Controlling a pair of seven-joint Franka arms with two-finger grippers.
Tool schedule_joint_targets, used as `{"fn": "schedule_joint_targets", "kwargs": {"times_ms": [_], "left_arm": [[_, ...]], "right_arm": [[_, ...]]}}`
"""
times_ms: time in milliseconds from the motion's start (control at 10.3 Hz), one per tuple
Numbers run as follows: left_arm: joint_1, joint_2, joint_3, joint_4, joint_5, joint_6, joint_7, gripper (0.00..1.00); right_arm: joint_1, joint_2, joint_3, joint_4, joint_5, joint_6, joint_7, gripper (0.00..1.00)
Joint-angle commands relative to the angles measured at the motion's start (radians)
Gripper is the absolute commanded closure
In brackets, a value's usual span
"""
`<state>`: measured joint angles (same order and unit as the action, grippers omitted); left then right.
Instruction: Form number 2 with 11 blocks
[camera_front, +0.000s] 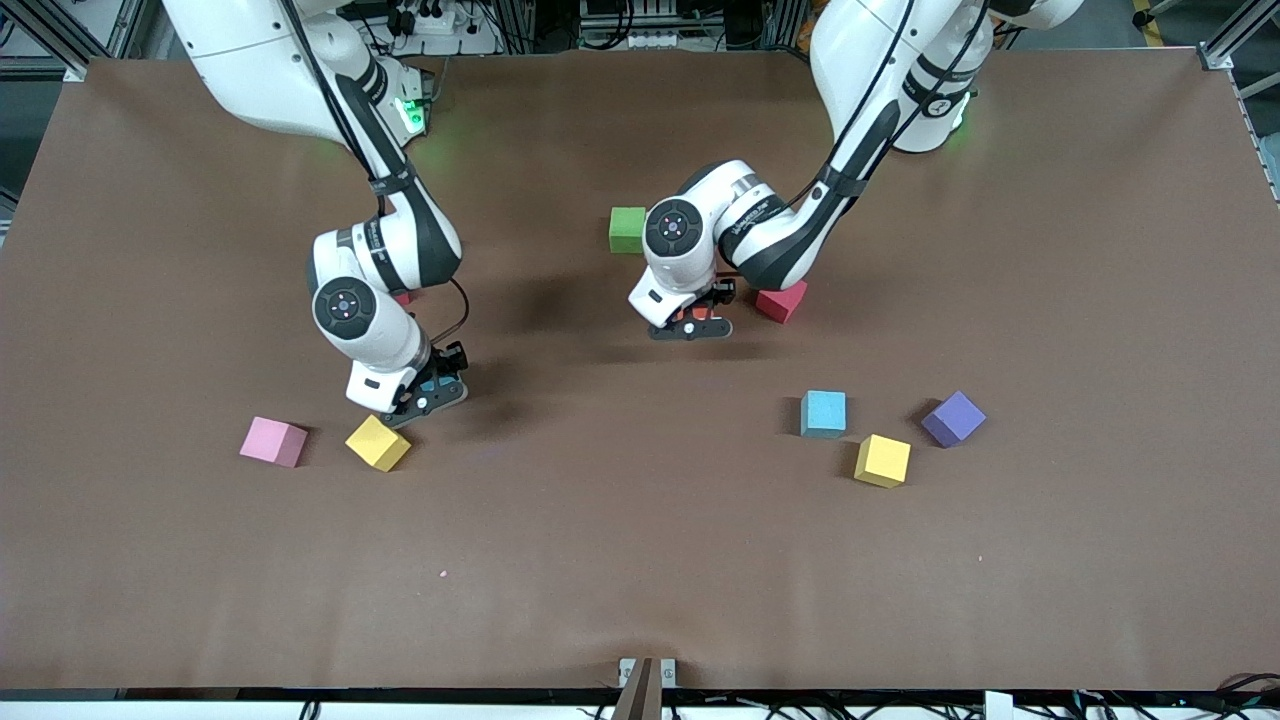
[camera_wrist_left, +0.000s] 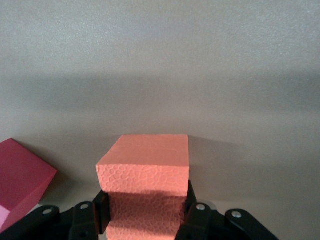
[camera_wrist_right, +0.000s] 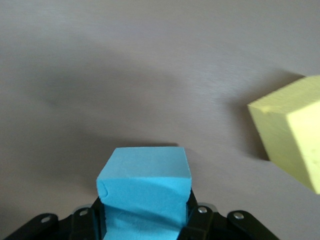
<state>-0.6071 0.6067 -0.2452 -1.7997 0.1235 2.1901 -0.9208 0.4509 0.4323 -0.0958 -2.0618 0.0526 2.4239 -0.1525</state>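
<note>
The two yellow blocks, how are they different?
One yellow block lies toward the right arm's end of the table, beside a pink block; the other yellow block lies toward the left arm's end, near a blue block and a purple block. The first has the right gripper close above it; the second has no gripper near. Both look the same size and colour, and both rest on the table.

We see only a red sliver of a foam cube under the right arm. The frame edge crops the yellow foam cube and the dark-pink foam cube.
</note>
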Motion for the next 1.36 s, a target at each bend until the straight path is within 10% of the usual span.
{"fn": "schedule_joint_targets", "kwargs": {"times_ms": [0,387,678,1259], "left_arm": [[-0.011,-0.019,0.003,-0.043,0.022,0.003,-0.030,0.59],[-0.010,-0.022,0.003,-0.055,0.022,0.003,-0.030,0.54],[-0.016,-0.024,0.003,-0.053,0.022,0.003,-0.032,0.00],[0.001,-0.097,0.003,-0.049,0.021,-0.007,-0.081,0.00]], "right_arm": [[0.035,-0.070,0.007,-0.020,-0.008,-0.051,-0.071,0.67],[0.061,-0.115,0.008,-0.014,-0.008,-0.121,-0.362,0.65],[0.089,-0.138,0.008,-0.012,-0.008,-0.183,-0.560,0.63],[0.132,-0.122,0.008,0.026,-0.008,-0.187,-0.636,0.61]]}}
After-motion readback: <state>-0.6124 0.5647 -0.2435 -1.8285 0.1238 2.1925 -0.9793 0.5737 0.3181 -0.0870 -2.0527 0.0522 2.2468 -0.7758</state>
